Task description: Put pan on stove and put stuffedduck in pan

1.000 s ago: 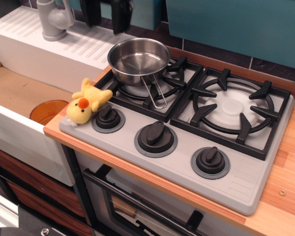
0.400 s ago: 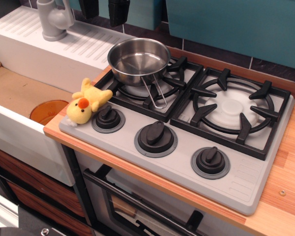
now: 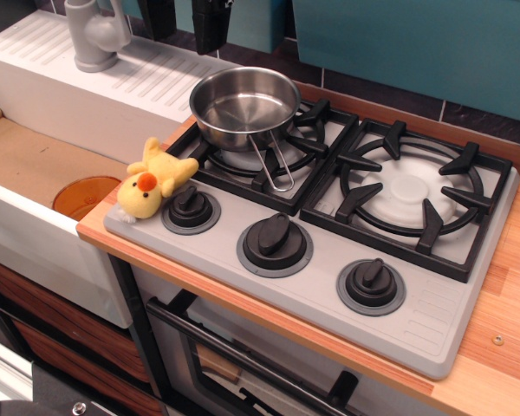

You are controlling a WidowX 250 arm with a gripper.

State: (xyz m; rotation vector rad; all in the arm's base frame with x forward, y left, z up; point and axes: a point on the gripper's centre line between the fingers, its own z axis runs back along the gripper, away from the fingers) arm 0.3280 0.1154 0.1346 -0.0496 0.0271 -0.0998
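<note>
Looking at the pan [image 3: 243, 104]: sits on the grate of the stove [image 3: 433, 303], on the burner next to the sink, with the thin wire handle pointing to the front. Shiny inside, and nothing in it. Same spot as a second ago, so that half of the job looks done. Looking at the duck [image 3: 152, 182]: lies on its side at the front corner of the stove, just beside the nearest knob [image 3: 191, 208], orange beak up. Has not moved either, and is not in the pan yet. Looking at the gripper [image 3: 184, 13]: hangs at the very top, behind the pan, with only the two dark tips showing. Stands with the tips apart and nothing between them. Has gone up a little since a second ago, well away from the pan now. Seems to mean letting go of the pan is finished. Next, most likely: go over to the duck, come down over it, squeeze it softly, lift it, and drop it into the pan. Soft and fuzzy, so should be easy to pinch, but close to the knob and the stove edge, so needs some care.
</note>
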